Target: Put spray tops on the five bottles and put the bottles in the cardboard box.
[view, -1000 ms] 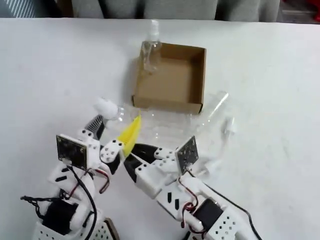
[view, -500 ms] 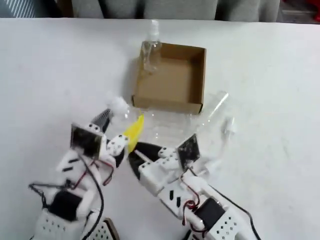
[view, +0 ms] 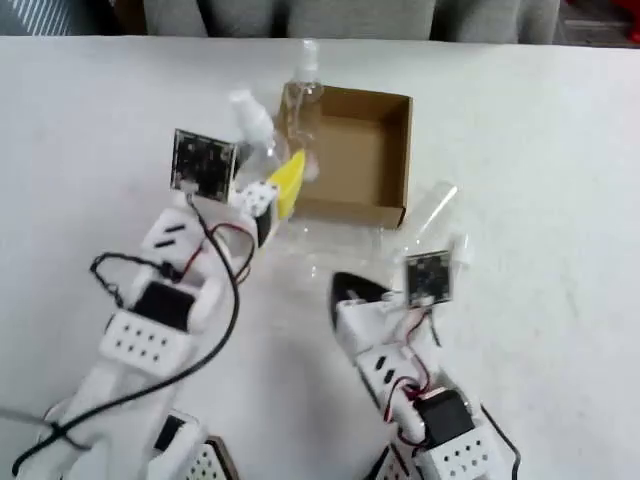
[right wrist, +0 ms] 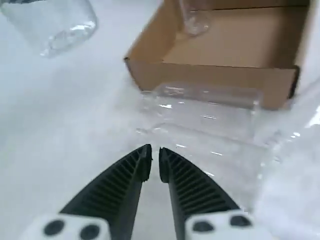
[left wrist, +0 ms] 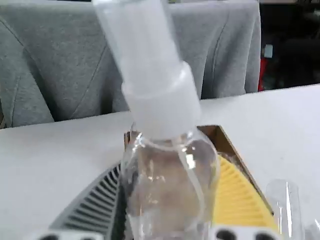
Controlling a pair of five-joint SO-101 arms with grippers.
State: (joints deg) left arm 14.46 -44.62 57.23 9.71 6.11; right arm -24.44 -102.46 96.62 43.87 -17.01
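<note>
My left gripper [view: 268, 165] is raised beside the left wall of the cardboard box [view: 392, 150]. It is shut on a clear bottle [view: 256, 145] that wears a white spray top [view: 245, 108]. In the left wrist view the bottle [left wrist: 170, 165] stands upright between the grey and yellow fingers [left wrist: 235, 195], its spray top [left wrist: 150, 75] on. A second topped bottle [view: 300, 95] stands in the box's far left corner. Several clear bottles [view: 335, 250] lie in front of the box. My right gripper [right wrist: 154, 160] is shut and empty over the table, short of those lying bottles [right wrist: 200, 110].
A loose spray top [view: 460, 250] lies to the right of the lying bottles, and another clear bottle [view: 432, 208] lies by the box's near right corner. The box interior [right wrist: 235, 40] is mostly bare cardboard. White table [view: 100, 130] stretches wide to the left.
My left arm lifted the topped bottle off the table and carried it up toward the box's left side. My right gripper drew back to the right, away from the left gripper.
</note>
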